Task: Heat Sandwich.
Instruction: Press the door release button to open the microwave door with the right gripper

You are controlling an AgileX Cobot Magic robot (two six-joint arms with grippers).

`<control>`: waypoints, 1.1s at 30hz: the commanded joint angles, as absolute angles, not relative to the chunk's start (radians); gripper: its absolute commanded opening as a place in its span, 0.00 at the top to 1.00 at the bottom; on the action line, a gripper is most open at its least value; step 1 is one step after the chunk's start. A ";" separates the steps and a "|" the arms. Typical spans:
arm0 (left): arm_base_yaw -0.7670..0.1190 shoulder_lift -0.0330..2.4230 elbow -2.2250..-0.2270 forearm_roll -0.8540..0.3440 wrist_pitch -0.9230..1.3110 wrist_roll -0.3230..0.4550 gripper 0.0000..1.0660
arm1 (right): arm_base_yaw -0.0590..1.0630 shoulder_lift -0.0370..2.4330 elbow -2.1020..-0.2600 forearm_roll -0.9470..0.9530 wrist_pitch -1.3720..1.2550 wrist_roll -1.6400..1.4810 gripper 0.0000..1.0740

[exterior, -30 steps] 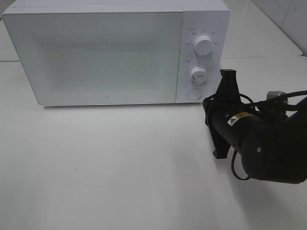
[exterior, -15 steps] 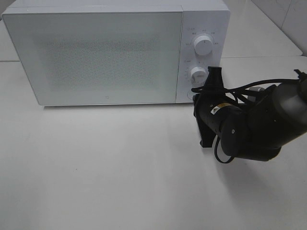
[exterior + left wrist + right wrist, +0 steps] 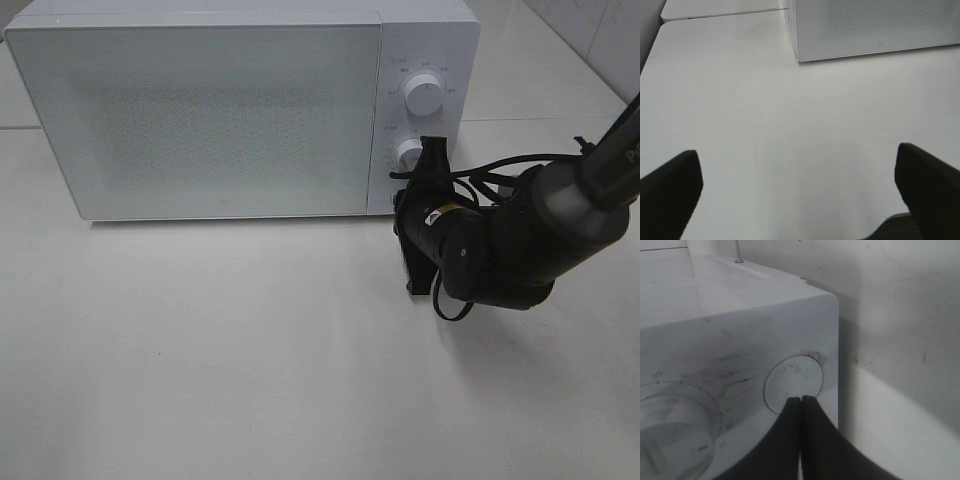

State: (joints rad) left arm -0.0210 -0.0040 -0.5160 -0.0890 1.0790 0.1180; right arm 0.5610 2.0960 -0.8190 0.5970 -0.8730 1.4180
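The sandwich is out of view. The white microwave stands at the back of the table with its door closed. My right gripper is shut, and its tips rest against the round button at the bottom of the control panel, below the lower dial. In the right wrist view the two black fingers meet at the right gripper tip, on the button's lower edge. My left gripper hangs open over bare table, near the microwave's left front corner, with nothing between its fingers.
An upper dial sits at the top of the control panel. The right arm and its cable fill the space right of the microwave. The white table stretches out in front.
My right arm has swung left and in toward the control panel, bringing the shut gripper from beside the microwave to the round button. The left gripper has not moved.
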 commanded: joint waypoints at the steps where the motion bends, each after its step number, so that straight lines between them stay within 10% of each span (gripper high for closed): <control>1: -0.028 -0.012 -0.517 -0.094 1.073 0.115 0.06 | 0.548 2.111 -0.845 0.590 -0.874 1.392 1.00; 33: -0.028 -0.012 -0.517 -0.094 1.073 0.115 0.06 | 0.511 2.141 -0.920 0.582 -1.059 1.334 1.00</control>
